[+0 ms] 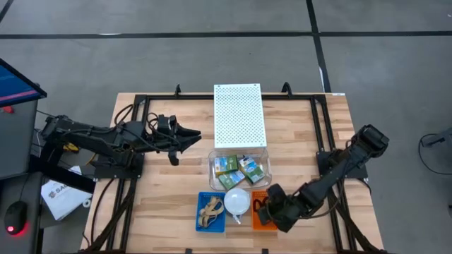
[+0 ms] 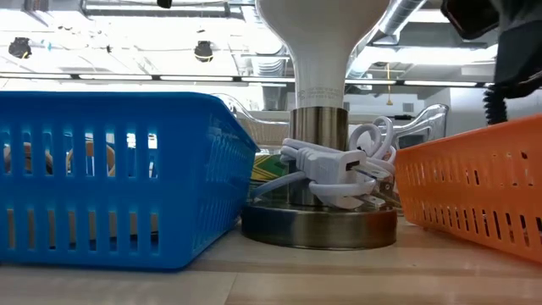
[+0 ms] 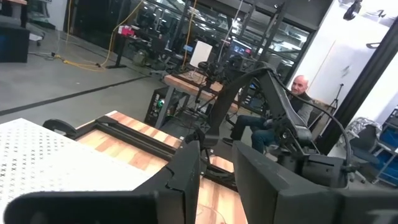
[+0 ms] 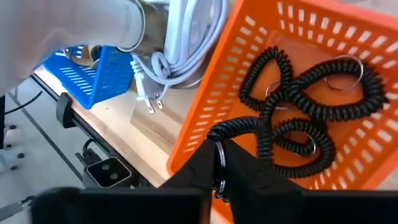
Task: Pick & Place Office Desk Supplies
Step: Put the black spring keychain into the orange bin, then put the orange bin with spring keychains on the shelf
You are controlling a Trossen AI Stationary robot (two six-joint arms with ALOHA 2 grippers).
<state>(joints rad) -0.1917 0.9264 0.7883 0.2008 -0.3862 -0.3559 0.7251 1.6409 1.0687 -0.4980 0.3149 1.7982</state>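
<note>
A black coiled loop (image 4: pixel 231 127) with a metal ring is held pinched between the pressed-together fingers of the right gripper (image 1: pixel 270 209) above the orange basket (image 1: pixel 256 223), at the lower centre of the high view. The placing step appears to be in hand: the loop is judged ready to be dropped among the other black coils (image 4: pixel 311 99) already lying in that basket, so the next move calls for the jaws to be spread over its middle, clear of the rim.

The left gripper (image 1: pixel 185 137) is held idle at the left of the high view, jaws slightly spread and empty. Crayon boxes (image 1: pixel 239 170) are seen in the clear tray, rubber bands (image 1: pixel 210 209) in the blue basket (image 1: pixel 201 224). In the low view, both baskets' contents are largely hidden by their walls, and the lamp (image 2: pixel 320 127) is cut off at the top.
</note>
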